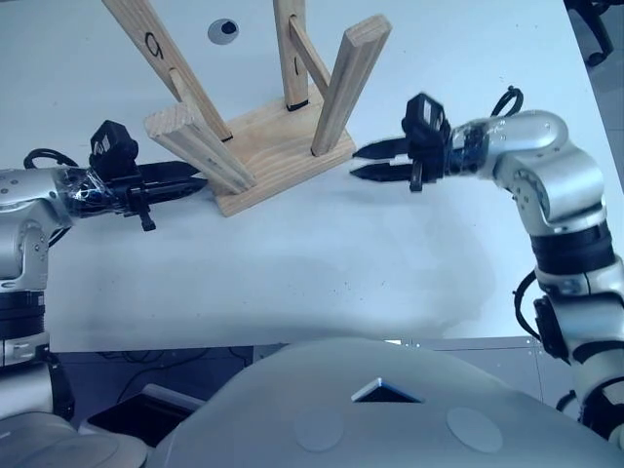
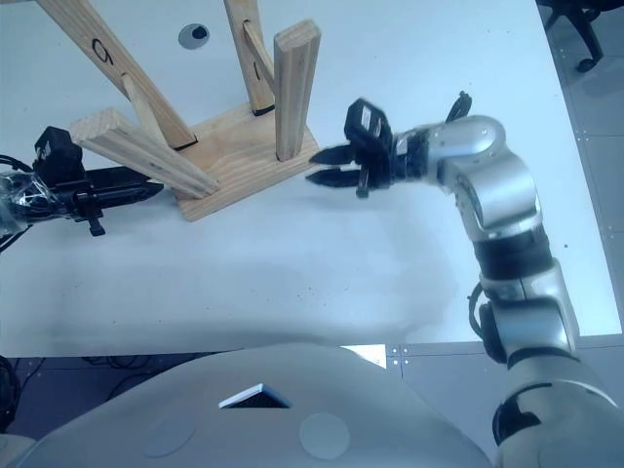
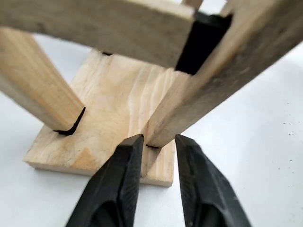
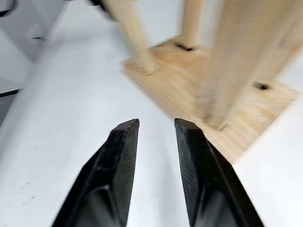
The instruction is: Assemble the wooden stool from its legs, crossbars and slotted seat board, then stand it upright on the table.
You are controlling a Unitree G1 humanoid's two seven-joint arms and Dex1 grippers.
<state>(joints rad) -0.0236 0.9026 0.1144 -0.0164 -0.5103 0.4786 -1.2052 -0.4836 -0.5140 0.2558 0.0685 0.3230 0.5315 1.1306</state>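
Observation:
The wooden stool lies upside down: its slotted seat board (image 1: 283, 146) rests flat on the white table (image 1: 292, 263) and its legs point up. A thin crossbar (image 1: 310, 58) joins the back leg (image 1: 291, 49) to the right leg (image 1: 349, 83). The near-left leg (image 1: 195, 146) leans toward me. My left gripper (image 1: 200, 182) sits at the seat's left corner, open, its fingertips (image 3: 129, 144) just short of that leg. My right gripper (image 1: 356, 161) hovers just off the seat's right corner, open and holding nothing (image 4: 156, 124).
A small grey disc with a dark hole (image 1: 223, 30) lies on the table behind the stool. The table's front edge (image 1: 292, 341) runs close below both arms. A dark chair base (image 1: 600, 29) stands on the floor beyond the right edge.

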